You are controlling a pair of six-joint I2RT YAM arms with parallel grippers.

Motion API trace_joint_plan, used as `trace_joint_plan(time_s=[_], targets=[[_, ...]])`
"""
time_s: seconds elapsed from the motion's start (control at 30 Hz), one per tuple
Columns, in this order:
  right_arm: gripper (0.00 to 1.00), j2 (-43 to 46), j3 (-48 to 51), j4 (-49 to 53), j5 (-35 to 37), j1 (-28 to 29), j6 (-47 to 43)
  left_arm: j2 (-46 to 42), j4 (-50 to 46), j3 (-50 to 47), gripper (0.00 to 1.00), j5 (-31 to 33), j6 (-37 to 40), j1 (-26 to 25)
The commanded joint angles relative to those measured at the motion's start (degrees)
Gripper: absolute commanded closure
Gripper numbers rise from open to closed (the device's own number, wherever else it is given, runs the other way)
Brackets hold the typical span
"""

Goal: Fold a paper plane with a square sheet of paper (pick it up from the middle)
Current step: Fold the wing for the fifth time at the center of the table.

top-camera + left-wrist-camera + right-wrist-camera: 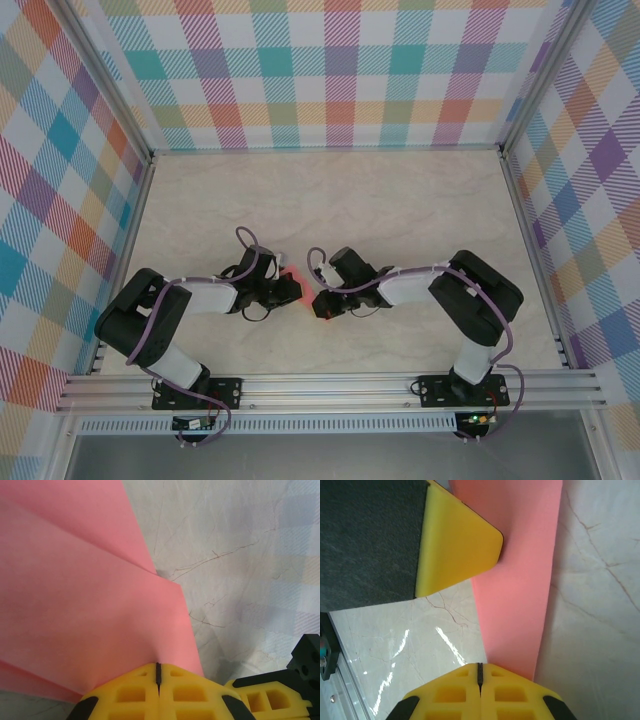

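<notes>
Both arms [210, 298] black with white links; purple cables [245, 238]; yellow fingers [132, 695], black trim.

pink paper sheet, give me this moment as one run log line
salmon-pink paper sheet: creased, between both grippers | left gripper: shut, tips at sheet | right gripper: shut, tips at sheet edge

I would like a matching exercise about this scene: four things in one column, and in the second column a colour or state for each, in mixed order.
Column one:
1. paper
2. table top
3. walls
4. left gripper

Column two:
a. coloured checks
b. shut, with yellow fingers
c. pink, with folds
d. pale marble pattern

Pairs: 1-c, 2-d, 3-a, 4-b
</notes>
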State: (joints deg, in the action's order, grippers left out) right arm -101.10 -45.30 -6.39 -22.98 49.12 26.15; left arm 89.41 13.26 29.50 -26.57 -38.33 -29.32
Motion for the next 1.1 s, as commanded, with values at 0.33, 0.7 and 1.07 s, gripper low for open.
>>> trace_joint_plan(time_s=[0.33,0.7,1.07], targets=[[1.00,-5.9,-6.5,0.2,0.4,-0.6,-1.3,1.2,-4.7,-1.9,0.99,3.7,0.5,0.3],[1.00,0.2,5.2,3.9,-4.7,-0.6,-2.6,0.9,-6.5,-2.1,1.00,6.0,0.4,0.4],[1.00,12.4,8.7,13.1,-1.5,-0.7,-4.8,1.3,-4.7,-1.7,1.00,3.4,1.5,0.4]])
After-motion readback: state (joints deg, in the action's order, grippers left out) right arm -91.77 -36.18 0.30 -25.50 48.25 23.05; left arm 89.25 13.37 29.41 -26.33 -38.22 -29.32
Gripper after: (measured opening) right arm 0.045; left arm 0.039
